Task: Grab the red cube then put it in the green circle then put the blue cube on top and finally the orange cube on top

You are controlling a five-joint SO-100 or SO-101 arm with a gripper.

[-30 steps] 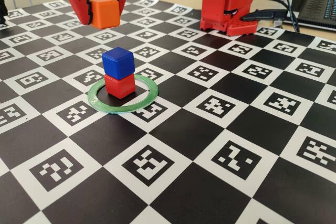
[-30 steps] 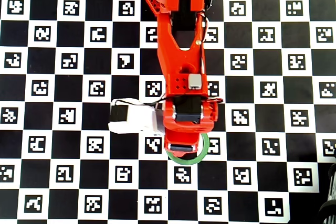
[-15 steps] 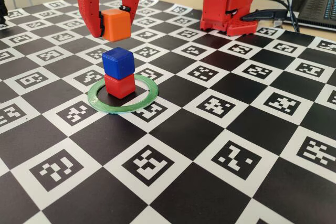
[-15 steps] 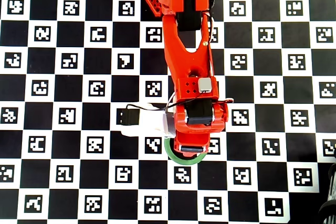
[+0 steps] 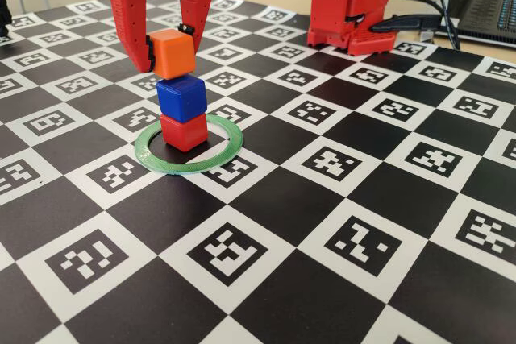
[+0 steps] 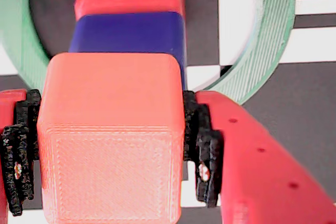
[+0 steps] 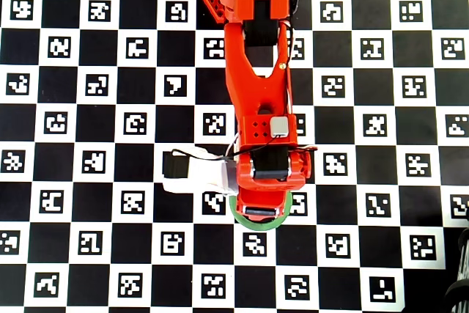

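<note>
2 stacked cubes inside green circle (image 5: 189, 146), gripper (image 5: 167, 48) seemingly clamping orange cube (image 5: 171, 53)

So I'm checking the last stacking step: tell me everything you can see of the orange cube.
The orange cube is bright orange plastic with rounded edges and fine print lines. It is held upright just above the blue cube, not yet on the stack, turned slightly against it. The gripper flanks it, black pads against two opposite sides. Nothing lies on top.
</note>
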